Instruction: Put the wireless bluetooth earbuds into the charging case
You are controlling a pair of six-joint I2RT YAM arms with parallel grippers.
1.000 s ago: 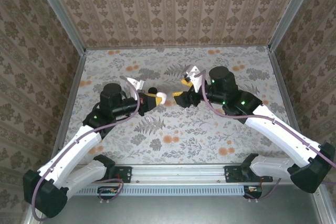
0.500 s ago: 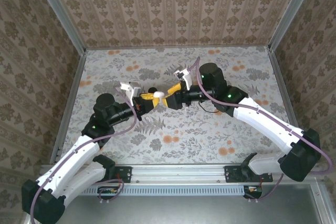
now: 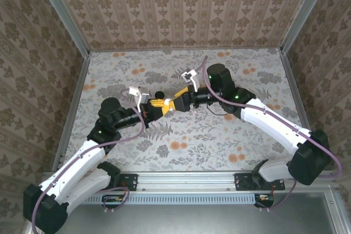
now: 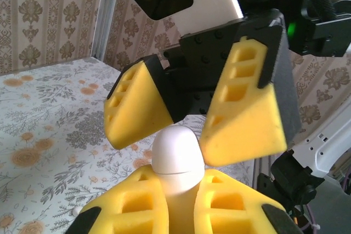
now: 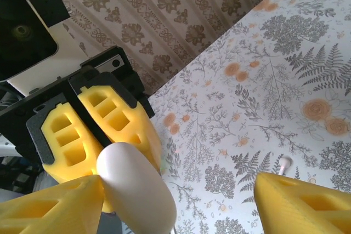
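While the left tool (image 3: 159,104) is clenched on the lower part of a white charging case (image 4: 175,154), its yellow fingers (image 4: 131,206) sit at the bottom of the left wrist view with the case's rounded top standing up between them. Just beyond, the right tool (image 3: 171,104) is spread wide and straddles that top. In the right wrist view the case is at the lower left, beside one finger, with the other finger (image 5: 301,201) well apart at the lower right. Farther off, a tiny white stemmed piece (image 5: 284,163), too small to identify, lies on the floral worktop (image 3: 219,135). Patterned walls (image 3: 181,9) close the upper frame.
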